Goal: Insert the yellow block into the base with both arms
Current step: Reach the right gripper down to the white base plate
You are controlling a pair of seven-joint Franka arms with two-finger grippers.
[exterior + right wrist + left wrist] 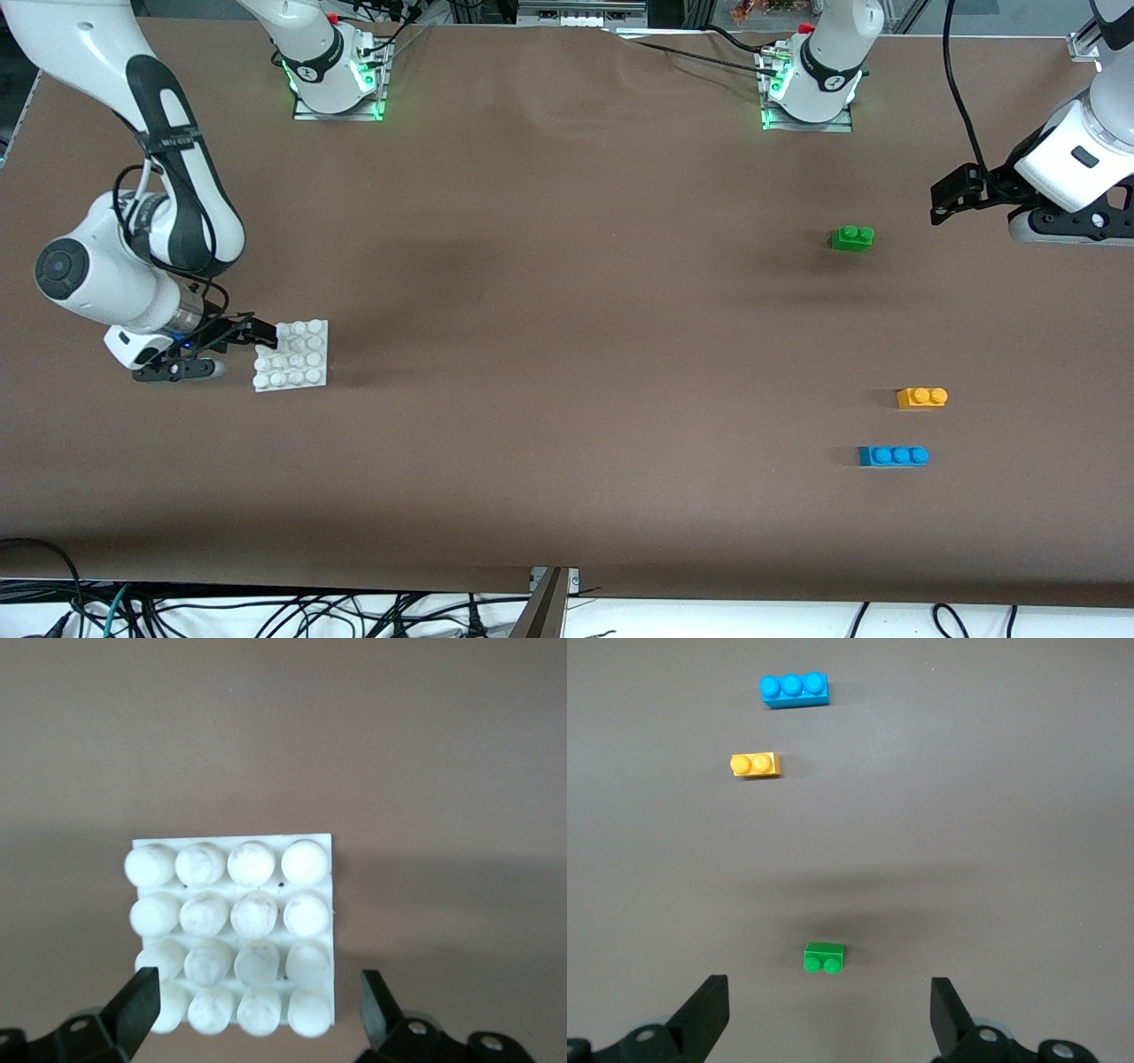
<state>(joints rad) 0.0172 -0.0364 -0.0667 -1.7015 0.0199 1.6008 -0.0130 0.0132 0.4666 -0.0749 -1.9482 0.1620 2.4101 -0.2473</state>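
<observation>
The right gripper [237, 347] is down low at the right arm's end of the table, its black fingers spread wide on either side of the flat square white plastic base [291, 355] with its grid of round studs; in the right wrist view the fingertips [137, 1001] straddle the edge of the base [232, 935] without clearly touching it, which looks like lining up to pinch and steady the plate. Over at the left arm's end, the left gripper [952, 199] hangs in the air with its fingers [704, 1010] parted and nothing between them, over bare brown table just beside the small green two-stud brick [852, 237]. The small orange-yellow plastic block [921, 397] with two studs sits untouched on the table, nearer the front camera than the green brick, and just beside the longer blue three-stud brick [893, 455], which lies nearer still. My read: the pickup has not begun, and the left arm needs to pass the green brick to reach the yellow one. No containers here; nothing is seated on the base's studs.
</observation>
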